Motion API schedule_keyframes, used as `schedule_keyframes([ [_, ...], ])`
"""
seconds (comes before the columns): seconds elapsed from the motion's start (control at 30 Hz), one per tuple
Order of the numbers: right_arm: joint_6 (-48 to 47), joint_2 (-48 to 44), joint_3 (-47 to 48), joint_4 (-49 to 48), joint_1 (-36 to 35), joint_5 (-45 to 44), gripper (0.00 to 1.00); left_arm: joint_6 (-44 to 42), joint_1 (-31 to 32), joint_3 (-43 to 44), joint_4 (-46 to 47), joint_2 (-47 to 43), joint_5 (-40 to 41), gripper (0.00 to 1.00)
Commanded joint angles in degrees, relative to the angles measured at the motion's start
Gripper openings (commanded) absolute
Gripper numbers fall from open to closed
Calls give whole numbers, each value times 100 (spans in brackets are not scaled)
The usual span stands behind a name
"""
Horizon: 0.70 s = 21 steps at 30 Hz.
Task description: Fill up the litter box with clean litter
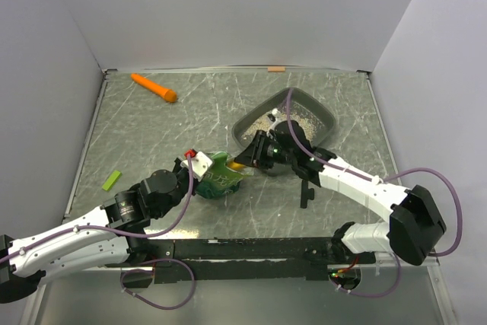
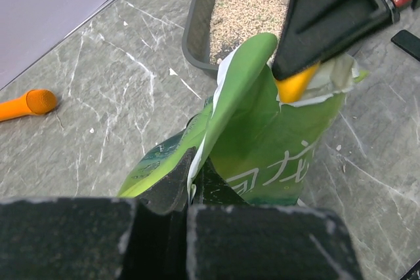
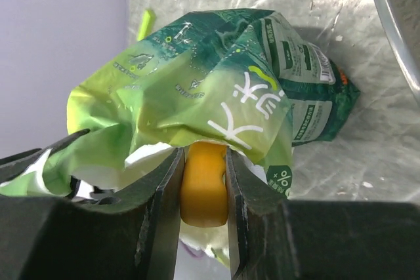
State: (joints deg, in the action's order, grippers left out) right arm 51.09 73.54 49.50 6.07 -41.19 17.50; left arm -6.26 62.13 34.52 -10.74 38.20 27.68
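Got some litter [image 2: 256, 4] in the box [image 1: 329, 116] up at 1 o'clock. Pinching the bag [image 1: 221, 176] at 8 from it with left gripper [image 2: 195, 178], clamping the scoop [image 3: 205, 195] at its mouth with right gripper [image 3: 205, 162].

litter box [image 1: 245, 125] 1 | bag [image 1: 221, 179] 1 | scoop [image 3: 205, 191] 1 | orange stick [image 1: 154, 87] 1 | green strip [image 1: 112, 180] 1

Glossy green bag [image 3: 216, 77] with white lettering; yellow-orange scoop [image 3: 205, 185]; dark grey litter box [image 2: 195, 31]; pale beige litter [image 2: 256, 4]; grey marbled counter [image 1: 152, 135], white veins; lime-green strip [image 1: 112, 180].
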Motion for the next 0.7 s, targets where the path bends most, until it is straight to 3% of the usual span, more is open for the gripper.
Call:
schedule_keyframes([
  [0.0,761,-50,-1010,-744,49,605,0,37,-43,116,-218,-31,536,1],
  [0.23,1754,64,-2040,-3150,146,1229,0,-7,-43,90,-262,12,545,1],
  [0.47,2825,1222,-2514,-5707,85,1687,0,-24,-43,98,-341,74,440,1],
  [0.67,3003,1620,-2602,-6705,23,1617,0,-42,-43,72,-350,170,335,1],
])
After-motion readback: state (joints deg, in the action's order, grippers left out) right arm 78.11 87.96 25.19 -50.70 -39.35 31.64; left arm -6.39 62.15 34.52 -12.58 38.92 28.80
